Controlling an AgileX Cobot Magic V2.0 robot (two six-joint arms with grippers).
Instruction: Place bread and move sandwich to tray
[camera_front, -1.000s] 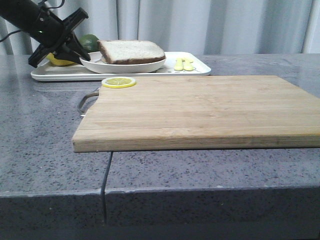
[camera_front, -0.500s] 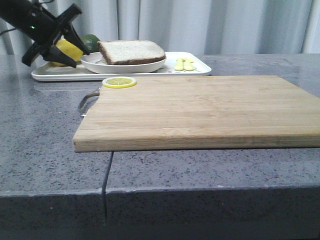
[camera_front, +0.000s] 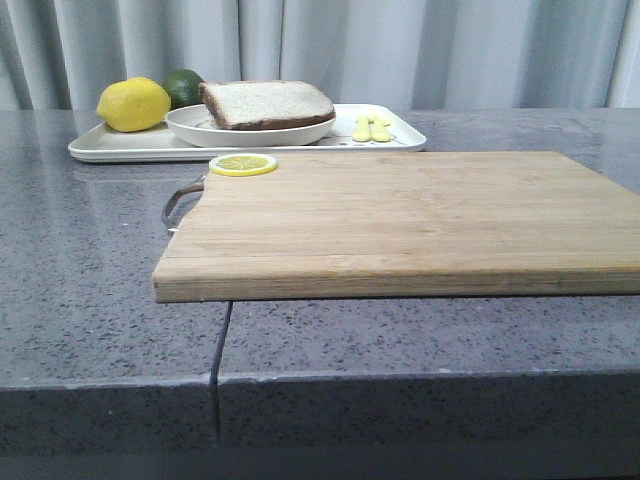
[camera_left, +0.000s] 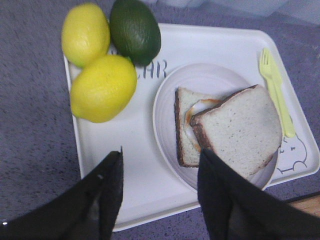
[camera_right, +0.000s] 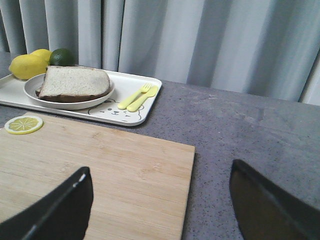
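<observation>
The sandwich (camera_left: 227, 130), its top bread (camera_left: 240, 131) slice overlapping an egg-bearing slice, is sitting on a round white plate (camera_left: 170, 92) that is resting on the white tray (camera_left: 210, 45) at the tabletop's (camera_front: 90, 250) far left. Two lemons (camera_left: 102, 87) and a dark green fruit (camera_left: 135, 30) are lying beside the plate, with a yellow fork (camera_left: 272, 80) on the other side. The left claw (camera_left: 159, 192) is hanging spread apart above the tray's near edge, gripping nothing, while the right claw (camera_right: 160, 207) is gaping wide over the wooden cutting board (camera_right: 95, 175), where a lemon slice (camera_right: 23, 124) is lying.

Bench (camera_front: 90, 260): grey speckled stone
Far left: white tray (camera_front: 110, 147)
Near centre: wooden cutting board (camera_front: 400, 220)
</observation>
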